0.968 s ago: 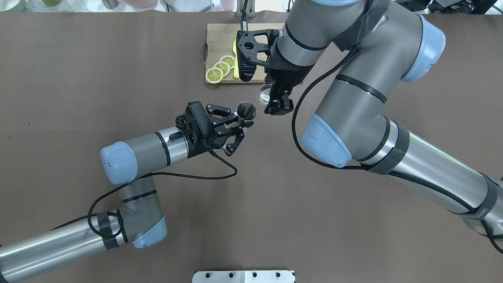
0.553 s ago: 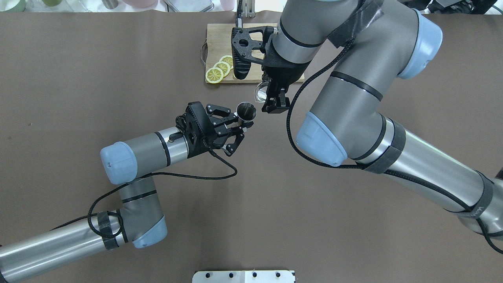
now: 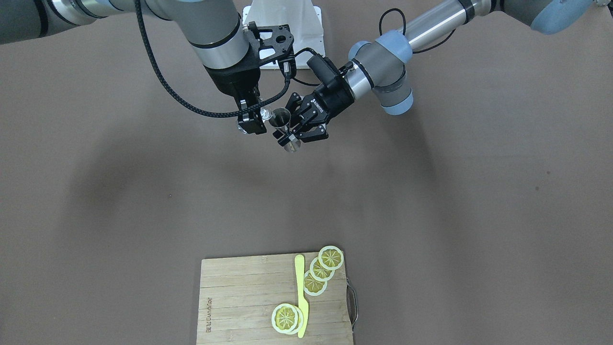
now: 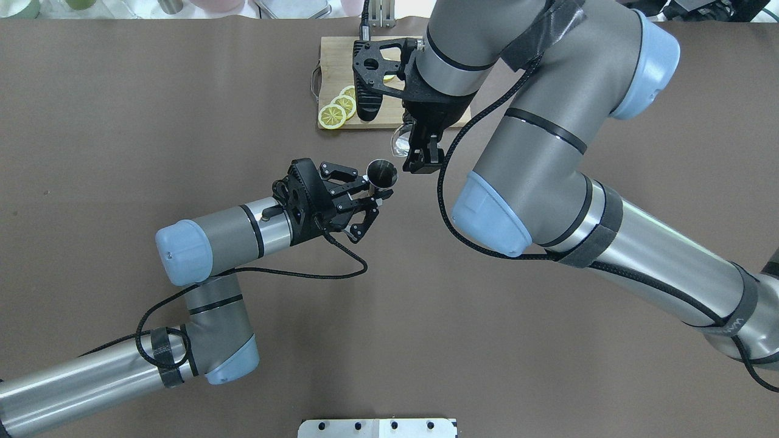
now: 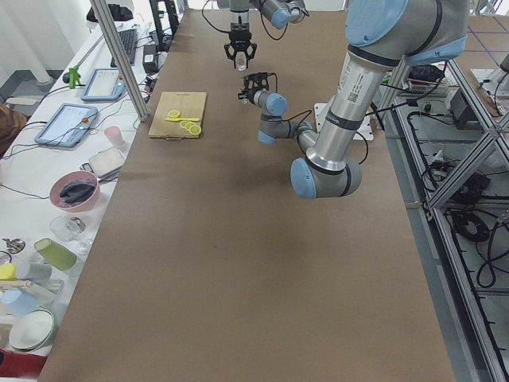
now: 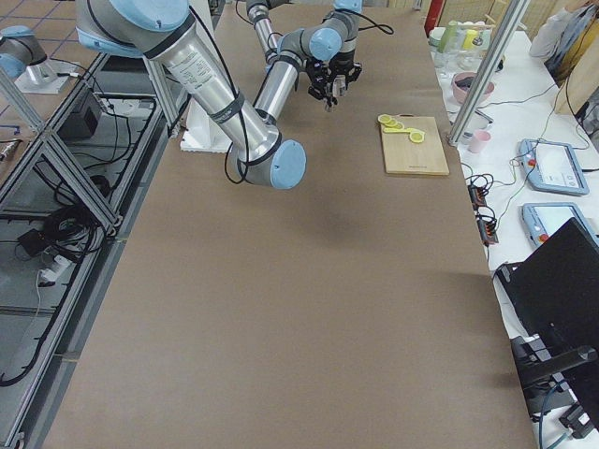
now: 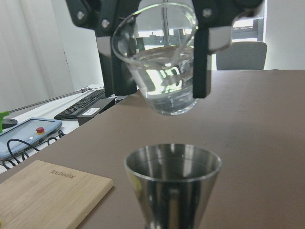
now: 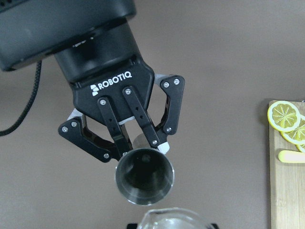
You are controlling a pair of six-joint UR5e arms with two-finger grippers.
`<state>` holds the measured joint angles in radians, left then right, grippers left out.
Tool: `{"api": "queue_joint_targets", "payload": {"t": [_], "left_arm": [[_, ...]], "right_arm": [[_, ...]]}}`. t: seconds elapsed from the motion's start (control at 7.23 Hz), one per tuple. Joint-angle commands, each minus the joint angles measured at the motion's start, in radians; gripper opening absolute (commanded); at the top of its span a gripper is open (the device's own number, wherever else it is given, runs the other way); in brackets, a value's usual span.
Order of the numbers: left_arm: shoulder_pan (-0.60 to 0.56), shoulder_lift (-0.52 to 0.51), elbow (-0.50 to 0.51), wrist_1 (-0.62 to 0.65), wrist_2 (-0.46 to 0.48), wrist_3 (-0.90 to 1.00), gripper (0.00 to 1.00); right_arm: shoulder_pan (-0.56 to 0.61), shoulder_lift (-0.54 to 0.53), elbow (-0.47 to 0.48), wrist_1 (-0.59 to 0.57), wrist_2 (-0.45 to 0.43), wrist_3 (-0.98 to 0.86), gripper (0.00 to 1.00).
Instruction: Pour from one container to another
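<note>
So, you are nearly ready to pour. Your right gripper (image 3: pixel 252 120) pinches the drinking glass (image 7: pixel 159 62), clear liquid inside, just above the jigger (image 7: pixel 172 176). Your left gripper (image 8: pixel 143 143) pinches the jigger's waist. It looks empty, so I think all the tipping is left.

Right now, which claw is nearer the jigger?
Left. The left claw is shut on the jigger at its waist; the right claw, gripping the drinking glass, hangs above and just beyond its mouth, apart from it.
</note>
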<state>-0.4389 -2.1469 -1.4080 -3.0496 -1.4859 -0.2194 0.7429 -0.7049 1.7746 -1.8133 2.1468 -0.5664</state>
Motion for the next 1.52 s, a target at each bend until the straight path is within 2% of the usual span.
{"api": "queue_joint_targets", "payload": {"t": [0.0, 1.38], "left_arm": [[0.003, -0.001, 0.003, 0.0, -0.001, 0.0, 0.0], [0.006, -0.002, 0.003, 0.002, 0.001, 0.0, 0.0]], "right_arm": [[-0.006, 0.008, 0.0, -0.018, -0.025, 0.0, 0.0], [-0.065, 0.045, 0.005, -0.136, -0.13, -0.026, 0.0]]}}
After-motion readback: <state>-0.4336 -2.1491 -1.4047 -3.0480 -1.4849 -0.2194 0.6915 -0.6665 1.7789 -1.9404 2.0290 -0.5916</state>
